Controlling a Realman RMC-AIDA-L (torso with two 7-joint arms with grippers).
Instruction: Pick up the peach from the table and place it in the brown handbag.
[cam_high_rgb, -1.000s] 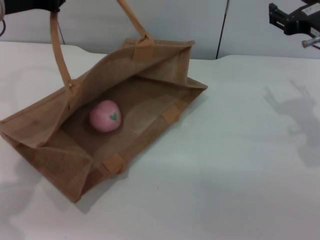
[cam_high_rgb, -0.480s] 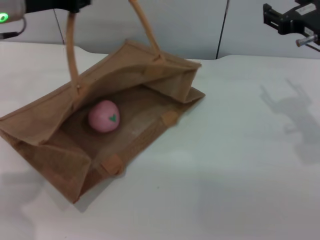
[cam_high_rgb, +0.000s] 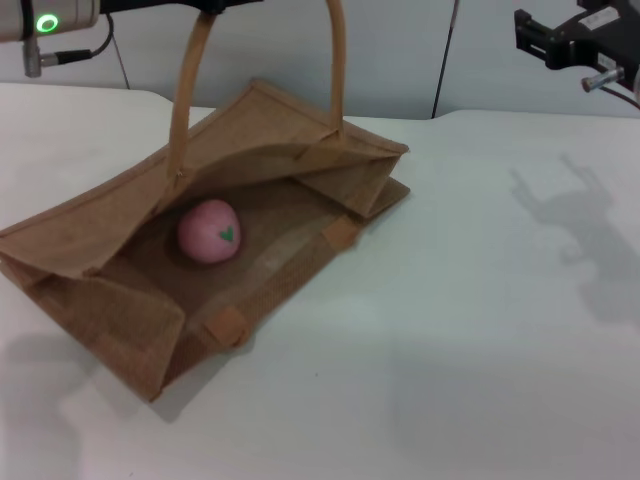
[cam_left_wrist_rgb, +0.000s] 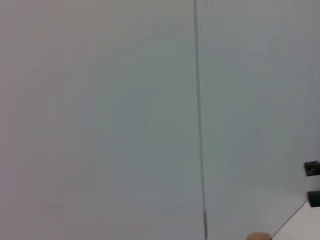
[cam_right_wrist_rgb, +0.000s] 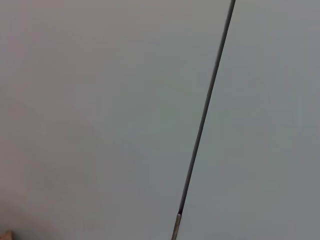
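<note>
Peach (cam_high_rgb: 210, 231) sitting inside bag (cam_high_rgb: 120, 290) on worktop (cam_high_rgb: 450, 350), well below left pincer (cam_high_rgb: 215, 5). Left pincer letting go of handle (cam_high_rgb: 182, 100); fingers hidden, can't tell exact closure. Releasing handle gently advisable, avoiding tipping. Right pincer (cam_high_rgb: 560, 40) parked far off, open.

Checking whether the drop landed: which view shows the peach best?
The head view. There the peach lies in plain sight inside the open bag, leaf mark facing the camera. The left and right wrist views show none of it, mostly a blank wall.
</note>
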